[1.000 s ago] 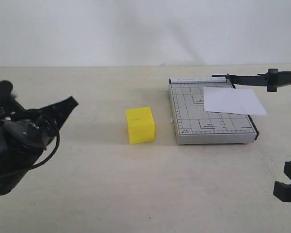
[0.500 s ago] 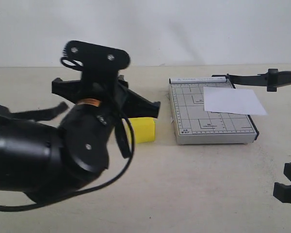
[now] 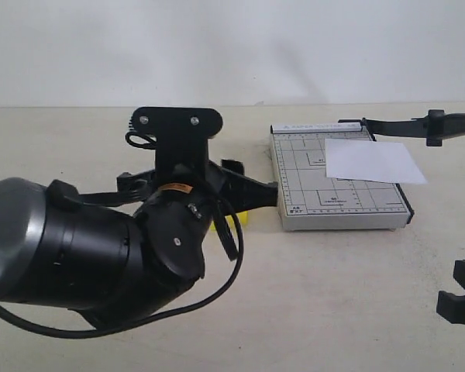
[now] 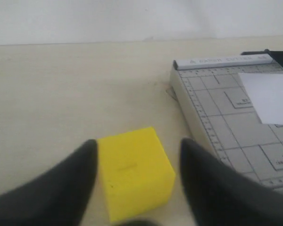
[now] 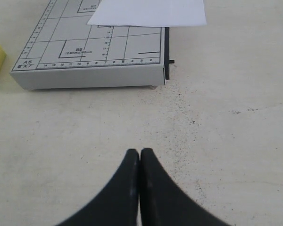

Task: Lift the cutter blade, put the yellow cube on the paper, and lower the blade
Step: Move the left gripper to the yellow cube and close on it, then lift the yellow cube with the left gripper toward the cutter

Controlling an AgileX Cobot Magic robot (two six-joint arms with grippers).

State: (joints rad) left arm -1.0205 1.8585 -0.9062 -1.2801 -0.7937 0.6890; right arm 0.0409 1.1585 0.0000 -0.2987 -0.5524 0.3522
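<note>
The yellow cube [image 4: 134,172] sits on the table just left of the grey trimmer board [image 4: 217,117]. My left gripper [image 4: 139,142] is open and is still above and short of it, with neither finger beside the cube yet. In the exterior view my left arm [image 3: 101,248] hides all but a sliver of the cube [image 3: 236,219]. The paper [image 3: 372,161] lies on the board's far right part. The cutter blade [image 3: 418,126] is lifted off the board, its handle pointing right. My right gripper [image 5: 140,151] is shut and holds nothing, over the table in front of the board [image 5: 85,75].
The tan table [image 3: 333,294] runs back to a white wall. The bulky left arm fills the left half of the exterior view. Part of the right gripper [image 3: 461,298] shows at that view's lower right edge.
My left arm swung in from the far left toward the cube, and its gripper is opening but not yet around it. The right arm, blade and paper have not moved.
</note>
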